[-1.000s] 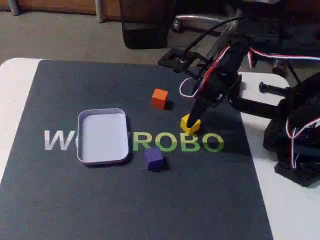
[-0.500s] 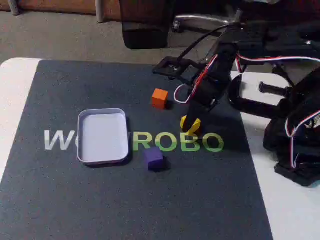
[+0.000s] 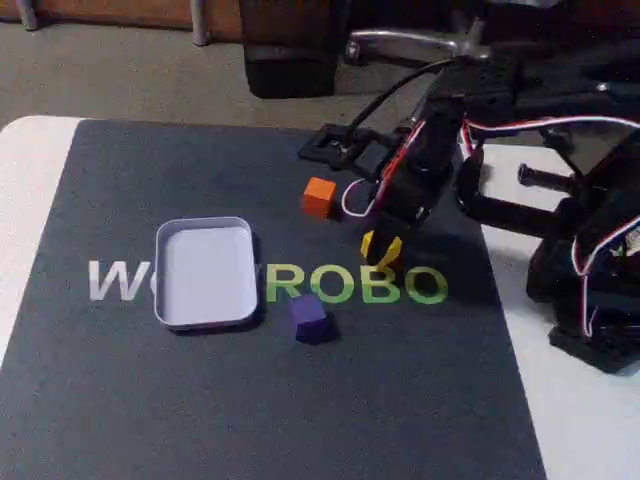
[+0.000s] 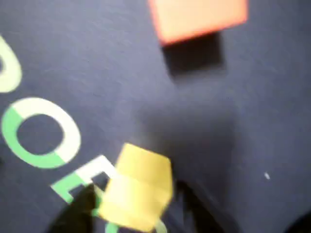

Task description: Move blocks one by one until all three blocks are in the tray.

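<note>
The yellow block sits on the dark mat just above the green lettering, and my gripper comes down on it from the upper right, a dark finger crossing its face. In the wrist view the yellow block is blurred and tilted between two dark fingers, with the gripper still closing on it. The orange block lies apart to the upper left. Below, the purple block rests beside the tray, which is white and holds nothing.
The arm's base and a black clamp with loose red and white wires occupy the right edge of the table. The dark mat carries white and green letters. Chair legs and floor lie beyond the far edge.
The arm's upper links have come down and swung slightly left while the fingers stayed at the yellow block, now closing around it. The other blocks and the tray have not moved.
</note>
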### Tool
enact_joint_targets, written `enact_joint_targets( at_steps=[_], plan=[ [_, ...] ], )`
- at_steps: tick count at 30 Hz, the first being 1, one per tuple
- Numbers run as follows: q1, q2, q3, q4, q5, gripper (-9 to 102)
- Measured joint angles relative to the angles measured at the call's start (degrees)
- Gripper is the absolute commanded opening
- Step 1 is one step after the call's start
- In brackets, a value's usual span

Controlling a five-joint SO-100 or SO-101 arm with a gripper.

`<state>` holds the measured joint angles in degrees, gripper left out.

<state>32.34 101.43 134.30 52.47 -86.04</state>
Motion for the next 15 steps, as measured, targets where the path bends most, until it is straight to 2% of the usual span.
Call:
enact_joint_targets(
  at_steps=[5, 10, 15],
  plan=[
    [-0.1, -1.8, 0.0, -1.6, -0.1, 9],
    [-0.3, -2.8, -0.1, -2.7, -0.1, -8],
    [-1.1, -2.9, -0.9, -2.9, 0.3, -8]
  ],
)
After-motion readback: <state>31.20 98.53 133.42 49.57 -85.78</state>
